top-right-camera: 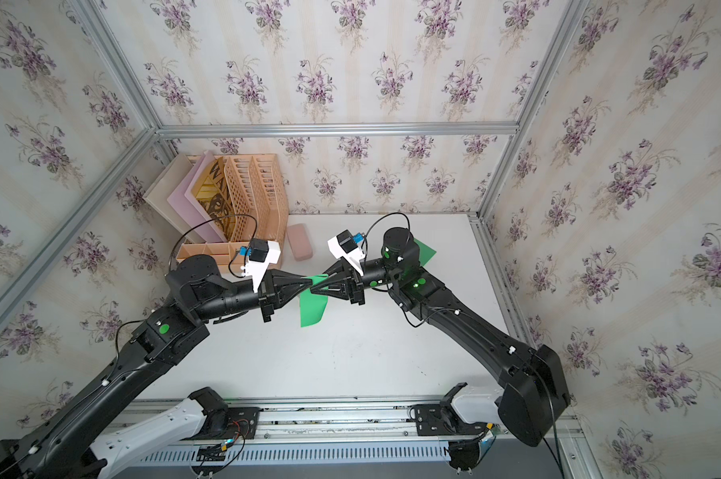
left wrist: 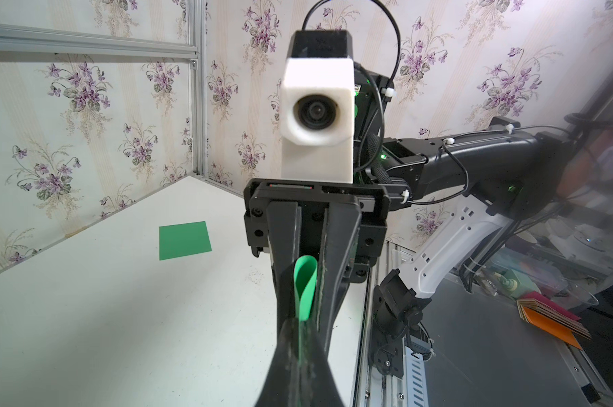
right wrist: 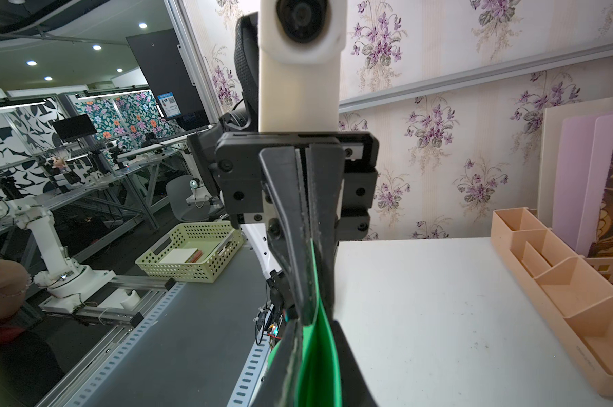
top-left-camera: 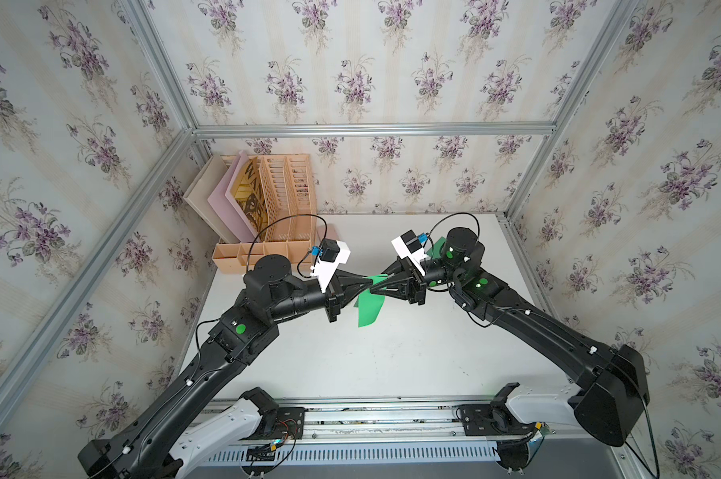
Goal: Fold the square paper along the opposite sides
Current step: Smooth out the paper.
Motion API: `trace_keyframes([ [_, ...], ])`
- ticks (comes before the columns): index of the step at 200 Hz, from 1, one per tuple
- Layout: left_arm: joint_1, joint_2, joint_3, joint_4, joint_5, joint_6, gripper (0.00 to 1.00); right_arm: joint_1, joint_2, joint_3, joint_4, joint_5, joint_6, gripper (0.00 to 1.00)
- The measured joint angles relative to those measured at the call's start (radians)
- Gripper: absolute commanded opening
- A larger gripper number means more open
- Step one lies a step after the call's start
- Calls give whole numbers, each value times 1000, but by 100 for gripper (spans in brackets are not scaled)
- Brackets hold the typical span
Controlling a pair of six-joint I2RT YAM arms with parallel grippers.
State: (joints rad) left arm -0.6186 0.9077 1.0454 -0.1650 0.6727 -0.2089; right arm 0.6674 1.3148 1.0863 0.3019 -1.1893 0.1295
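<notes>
In a top view the green paper (top-left-camera: 369, 309) is seen held in the air, out from the desk organizer (top-left-camera: 267, 215) toward the table's middle, with the left gripper (top-left-camera: 367, 283) and right gripper (top-left-camera: 380, 287) tip to tip on it. In the left wrist view the left jaws are clamped on the sheet, and a rounded bend stands between the right jaws; whether these pinch it cannot be told. In the right wrist view the sheet seems doubled. The opposite sides are judged joined; a flat crease is not yet pressed.
</notes>
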Motion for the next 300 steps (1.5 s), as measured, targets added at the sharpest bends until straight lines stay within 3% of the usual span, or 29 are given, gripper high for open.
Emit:
trace_keyframes([
  [55, 0, 1, 2, -6, 3, 4, 0, 0, -13, 9, -67, 18, -56, 0],
  [131, -1, 3, 20, -41, -1, 19, 0, 2, -20, 7, -81, 22, -74, 0],
  [151, -1, 5, 26, -47, 3, 19, 0, 2, -25, 2, -77, 24, -74, 14],
  [173, 2, 5, 34, -48, -4, 19, 0, -1, -24, -5, -82, 23, -76, 17],
  [182, 2, 6, 35, -48, -2, 19, 0, -1, -21, -5, -81, 21, -74, 14],
  [195, 1, 10, 35, -49, 3, 19, 0, 0, -16, -7, -76, 15, -69, 0],
  [244, 0, 14, 35, -50, 11, 19, 0, 0, -16, -25, -46, 2, -47, 0],
  [259, -1, 13, 35, -50, 12, 19, 0, 0, -23, -32, -35, 0, -43, 15],
  [272, -1, 12, 40, -52, 14, 19, 0, 1, -26, -38, -29, -4, -35, 18],
  [278, -1, 11, 45, -49, 13, 19, 0, 1, -26, -40, -29, -5, -33, 13],
  [285, 0, 10, 50, -47, 13, 19, 0, 1, -26, -43, -28, -3, -32, 0],
  [300, 1, 9, 57, -45, 14, 19, 0, 0, -25, -49, -19, -4, -14, 0],
])
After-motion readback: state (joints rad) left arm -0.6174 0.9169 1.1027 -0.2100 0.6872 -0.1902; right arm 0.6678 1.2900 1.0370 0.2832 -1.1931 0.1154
